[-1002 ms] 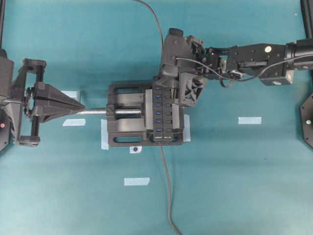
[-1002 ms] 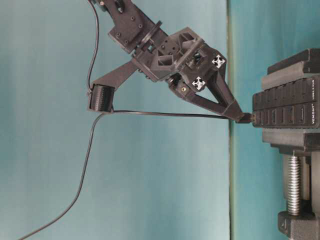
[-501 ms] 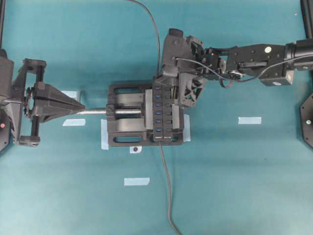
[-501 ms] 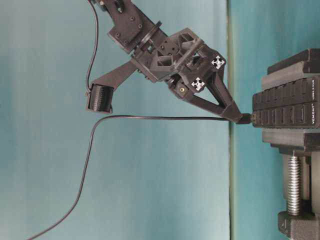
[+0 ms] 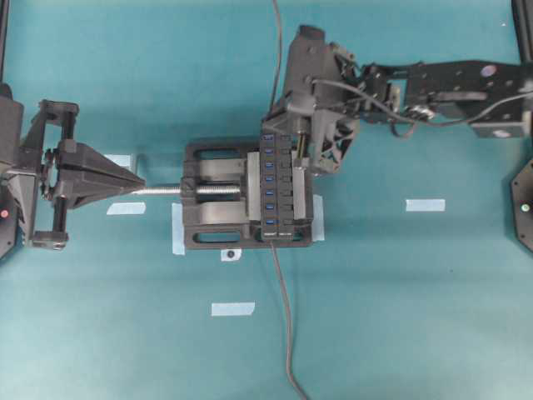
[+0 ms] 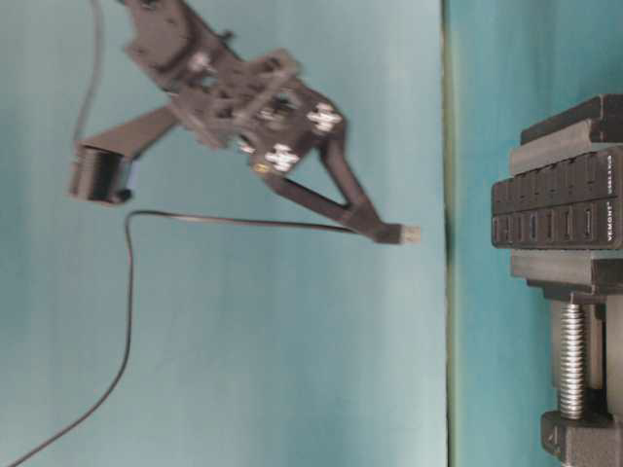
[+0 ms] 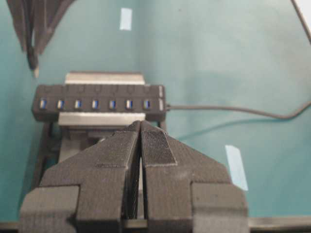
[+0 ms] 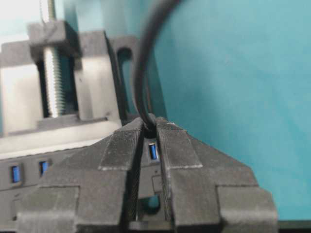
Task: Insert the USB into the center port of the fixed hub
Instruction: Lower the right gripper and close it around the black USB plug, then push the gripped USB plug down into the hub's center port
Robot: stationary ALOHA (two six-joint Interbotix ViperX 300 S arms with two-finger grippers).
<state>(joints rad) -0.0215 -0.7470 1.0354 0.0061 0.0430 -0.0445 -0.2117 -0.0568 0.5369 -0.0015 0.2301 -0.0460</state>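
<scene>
The fixed hub [image 5: 281,187], a long black bar with a row of blue slots, sits clamped in the vise. Its center port [image 5: 269,178] is uncovered; the left wrist view shows that center port [image 7: 95,104] too. My right gripper [image 6: 384,231] is shut on the USB [image 6: 410,233], whose metal tip points at the hub [image 6: 555,209] across a clear gap. The right wrist view shows the gripper [image 8: 150,124] pinching at the cable's root above the hub's end slot. My left gripper [image 5: 137,182] is shut and empty, its tip high above the vise screw.
The black vise [image 5: 212,196] with a silver screw [image 5: 162,191] holds the hub and is taped to the teal table. The hub's own cable [image 5: 286,333] runs toward the front edge. Several tape strips, such as tape [image 5: 425,204], mark the table. The USB's cable [image 6: 127,321] loops behind the right gripper.
The right gripper has pulled back from the hub's end with the USB; the plug that stood at the hub face now hangs apart from it. The left arm has not moved.
</scene>
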